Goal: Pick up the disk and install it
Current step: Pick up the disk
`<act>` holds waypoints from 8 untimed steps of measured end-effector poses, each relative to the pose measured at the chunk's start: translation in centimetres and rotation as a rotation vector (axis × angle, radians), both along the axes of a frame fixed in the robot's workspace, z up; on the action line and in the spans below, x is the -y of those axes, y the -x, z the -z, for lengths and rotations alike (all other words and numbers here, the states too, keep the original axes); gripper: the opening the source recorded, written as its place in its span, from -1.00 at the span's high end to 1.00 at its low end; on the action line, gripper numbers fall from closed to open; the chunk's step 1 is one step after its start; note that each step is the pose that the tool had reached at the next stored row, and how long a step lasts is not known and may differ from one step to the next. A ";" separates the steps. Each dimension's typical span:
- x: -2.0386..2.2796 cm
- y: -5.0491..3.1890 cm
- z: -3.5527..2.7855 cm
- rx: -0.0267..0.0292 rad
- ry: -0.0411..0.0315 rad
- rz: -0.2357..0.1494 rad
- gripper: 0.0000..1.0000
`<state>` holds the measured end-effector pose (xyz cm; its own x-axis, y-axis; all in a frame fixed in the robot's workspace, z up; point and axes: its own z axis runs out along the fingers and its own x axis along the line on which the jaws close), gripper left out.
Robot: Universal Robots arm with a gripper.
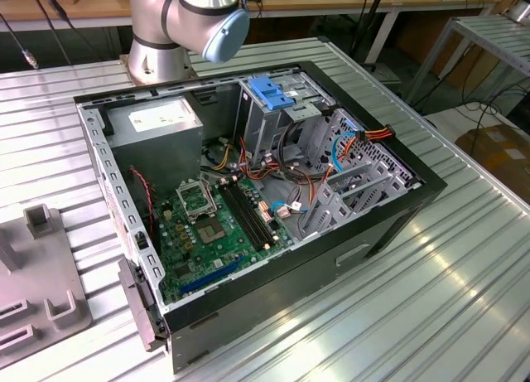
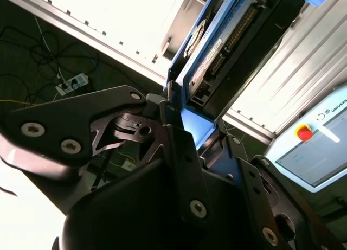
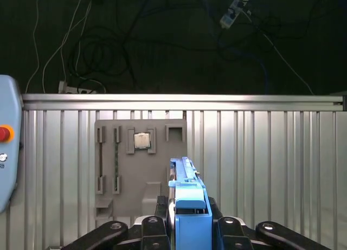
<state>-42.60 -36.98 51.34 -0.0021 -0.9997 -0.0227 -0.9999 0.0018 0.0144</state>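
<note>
The disk (image 3: 187, 198) shows edge-on in the first wrist view, its blue carrier frame standing up between my black fingers (image 3: 160, 206). The second wrist view catches its grey underside with circuit board and connector (image 2: 217, 49), blue frame along the edges. My gripper (image 3: 188, 213) is shut on the disk, which hangs well above the ribbed metal table (image 3: 271, 163). The open computer case (image 1: 248, 191) lies on its side in the exterior view, with a metal drive cage topped by a blue bracket (image 1: 273, 92) at its far end.
A grey fixture plate (image 3: 138, 168) with slots and a small chip lies on the table below the disk; it also sits at the exterior view's left (image 1: 33, 282). A pendant with a red button (image 2: 312, 147) rests nearby. The arm's base (image 1: 178, 26) stands behind the case.
</note>
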 end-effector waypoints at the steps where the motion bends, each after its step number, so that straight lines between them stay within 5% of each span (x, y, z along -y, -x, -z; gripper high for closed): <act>1: 0.00 -0.22 0.00 0.0000 0.0000 0.000 0.25; 8: 0.00 -1.14 0.00 0.0000 0.0000 0.000 0.25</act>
